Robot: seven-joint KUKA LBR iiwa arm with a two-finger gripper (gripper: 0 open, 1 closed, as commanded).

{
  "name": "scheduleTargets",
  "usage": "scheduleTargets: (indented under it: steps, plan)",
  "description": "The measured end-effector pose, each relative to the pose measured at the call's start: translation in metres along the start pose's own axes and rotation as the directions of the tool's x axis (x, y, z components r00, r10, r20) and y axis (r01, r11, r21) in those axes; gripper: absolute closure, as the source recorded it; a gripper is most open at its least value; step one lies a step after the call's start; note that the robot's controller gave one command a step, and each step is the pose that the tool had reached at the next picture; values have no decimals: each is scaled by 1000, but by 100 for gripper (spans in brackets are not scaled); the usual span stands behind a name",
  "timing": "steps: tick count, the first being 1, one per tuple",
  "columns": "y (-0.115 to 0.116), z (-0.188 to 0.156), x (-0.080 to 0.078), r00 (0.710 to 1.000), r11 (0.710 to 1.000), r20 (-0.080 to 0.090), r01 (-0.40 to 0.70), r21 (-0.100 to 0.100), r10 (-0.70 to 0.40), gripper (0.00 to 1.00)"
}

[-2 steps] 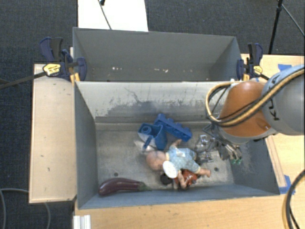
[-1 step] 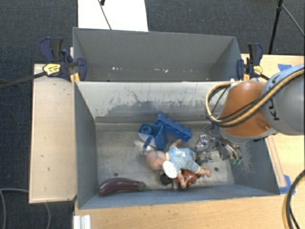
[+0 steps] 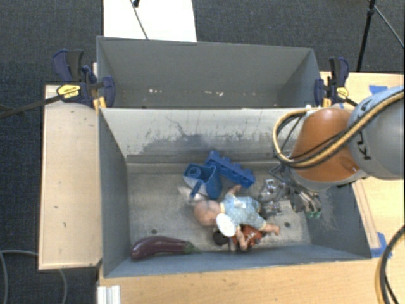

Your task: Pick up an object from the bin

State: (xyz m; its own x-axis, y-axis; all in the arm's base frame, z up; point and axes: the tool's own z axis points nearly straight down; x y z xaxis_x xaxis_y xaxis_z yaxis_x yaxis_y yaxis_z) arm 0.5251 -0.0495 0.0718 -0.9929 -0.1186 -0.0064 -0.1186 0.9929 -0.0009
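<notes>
At right-centre, the metal gripper (image 3: 276, 198) is hovering beside a pale-blue-clothed plastic baby doll (image 3: 235, 211), jaw state untellable. An off-centre grasp is likely risking shoving it against the blue plastic block (image 3: 218, 171).

Letters "KU" (partly hidden) on the arm (image 3: 386, 151).

Likely a robotics lab, robot arm (image 3: 381, 141), grey metal bin (image 3: 202, 75), dark carpet (image 3: 38, 18)

The arm (image 3: 387, 138) is a thick, rounded, pale grey link with dark lettering. A glossy orange dome-shaped cover (image 3: 324, 149) caps its wrist, looped by black and tan cables (image 3: 286, 135). The gripper (image 3: 274, 198) is bare silvery metal.
</notes>
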Motion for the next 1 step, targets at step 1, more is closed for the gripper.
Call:
scheduleTargets:
  steps: [1]
  plan:
    - [0,0,0,1000,1000,0,0,0,0,100]
